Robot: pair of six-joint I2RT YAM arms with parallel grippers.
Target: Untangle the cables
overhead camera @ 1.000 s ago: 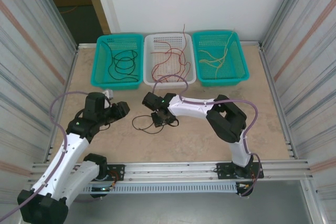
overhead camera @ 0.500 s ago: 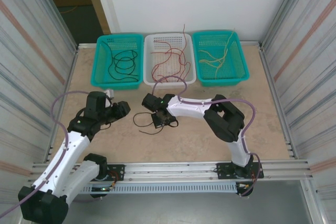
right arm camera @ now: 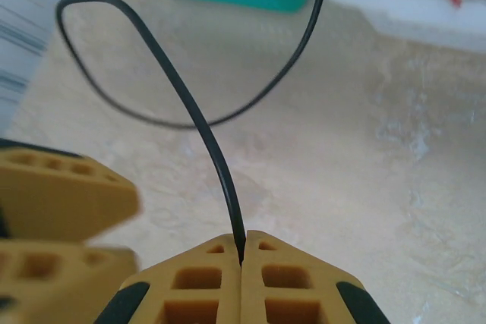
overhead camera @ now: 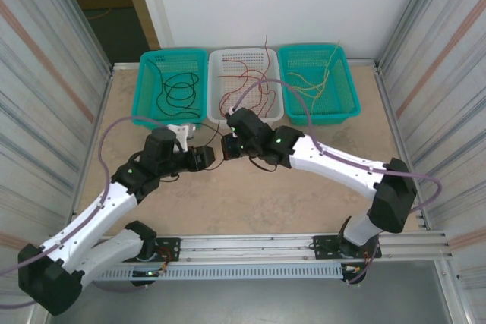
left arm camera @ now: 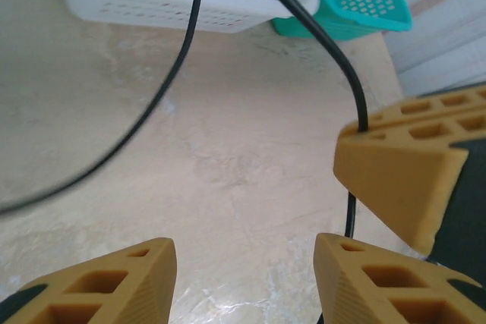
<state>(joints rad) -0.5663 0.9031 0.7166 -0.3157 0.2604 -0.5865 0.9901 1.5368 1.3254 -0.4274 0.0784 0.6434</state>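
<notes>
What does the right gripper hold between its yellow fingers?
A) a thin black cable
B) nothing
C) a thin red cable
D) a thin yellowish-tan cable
A: in the right wrist view, the thin black cable rises from between the shut fingers of the right gripper.

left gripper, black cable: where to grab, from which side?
Probably the short straight stretch of the black cable beside the right gripper, which is shut on it. There it is held off the table; the far loop looks slack. Bring the open left gripper in level from its own side, jaws straddling the strand.
</notes>
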